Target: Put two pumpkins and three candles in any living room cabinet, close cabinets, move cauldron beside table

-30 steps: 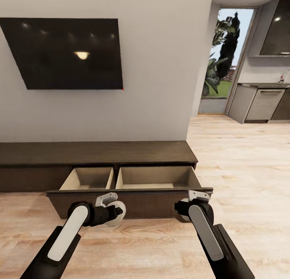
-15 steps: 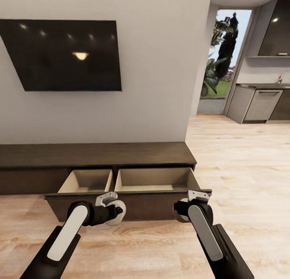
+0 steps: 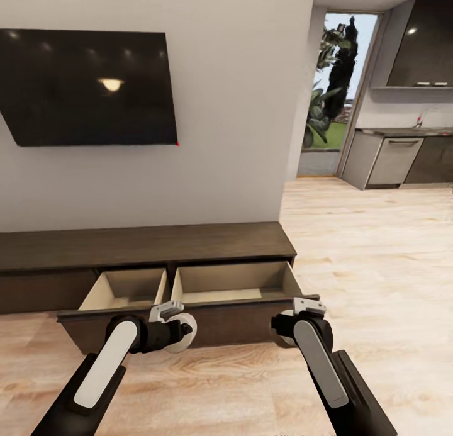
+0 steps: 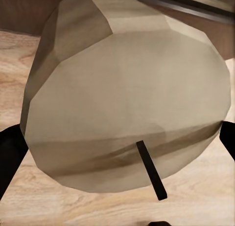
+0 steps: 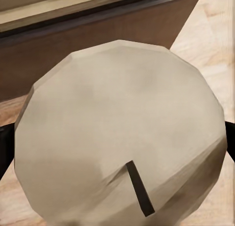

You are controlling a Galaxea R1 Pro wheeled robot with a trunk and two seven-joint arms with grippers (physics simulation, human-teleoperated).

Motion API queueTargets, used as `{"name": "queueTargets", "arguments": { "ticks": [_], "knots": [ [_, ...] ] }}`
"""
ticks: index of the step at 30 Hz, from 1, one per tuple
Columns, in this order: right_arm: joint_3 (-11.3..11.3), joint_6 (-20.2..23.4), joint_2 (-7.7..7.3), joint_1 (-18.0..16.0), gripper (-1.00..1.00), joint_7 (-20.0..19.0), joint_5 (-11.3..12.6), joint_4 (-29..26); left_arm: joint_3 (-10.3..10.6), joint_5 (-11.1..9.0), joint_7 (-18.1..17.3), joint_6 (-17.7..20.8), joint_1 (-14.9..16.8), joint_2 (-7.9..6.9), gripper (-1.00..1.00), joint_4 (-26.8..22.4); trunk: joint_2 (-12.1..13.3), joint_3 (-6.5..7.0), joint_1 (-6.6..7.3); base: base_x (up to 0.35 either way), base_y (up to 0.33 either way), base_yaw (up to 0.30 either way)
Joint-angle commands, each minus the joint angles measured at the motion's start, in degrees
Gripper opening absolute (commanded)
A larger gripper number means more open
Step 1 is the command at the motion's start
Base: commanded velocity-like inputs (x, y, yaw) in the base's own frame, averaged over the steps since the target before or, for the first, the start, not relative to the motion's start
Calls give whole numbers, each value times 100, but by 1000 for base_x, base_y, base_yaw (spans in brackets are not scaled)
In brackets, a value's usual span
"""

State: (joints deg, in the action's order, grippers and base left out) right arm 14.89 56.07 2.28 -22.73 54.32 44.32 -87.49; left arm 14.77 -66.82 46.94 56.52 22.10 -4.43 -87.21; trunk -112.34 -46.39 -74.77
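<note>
Left gripper [image 3: 178, 328]: jaws closing on a stubby pale grey-white candle [image 4: 127, 99], black wick showing
Right gripper [image 3: 290, 326]: gripping a second pale candle [image 5: 122, 138] likewise
Why: both are waiting just before the long dark-brown wooden cabinet [image 3: 145, 244], whose beige drawers [image 3: 223, 285] are standing open, likely for dropping in

A long, low dark-brown wooden cabinet [image 3: 145, 244] stands against the white wall, its flat top bare. Two adjoining drawers are pulled out, showing pale beige insides; the one on the right is wider. A stubby pale grey-white candle with a dark wick [image 4: 127, 99] sits between the left gripper's [image 3: 179, 330] fingers, close to the drawer front. A second pale candle [image 5: 122, 138] is held in the right gripper [image 3: 290, 326] near the drawer's corner.
</note>
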Motion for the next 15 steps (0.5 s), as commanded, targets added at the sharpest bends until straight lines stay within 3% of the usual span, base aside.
{"name": "queueTargets", "arguments": {
  "ticks": [1,15],
  "knots": [
    [4,27,0,-6,-100,61,51,-4,9,-51,61,7,4,-5,-100,-6,39,11,23,0,0,-41],
    [14,27,0,-9,-100,70,42,3,9,-51,61,7,4,-5,-100,-5,600,260,331,0,0,-4]
  ]
}}
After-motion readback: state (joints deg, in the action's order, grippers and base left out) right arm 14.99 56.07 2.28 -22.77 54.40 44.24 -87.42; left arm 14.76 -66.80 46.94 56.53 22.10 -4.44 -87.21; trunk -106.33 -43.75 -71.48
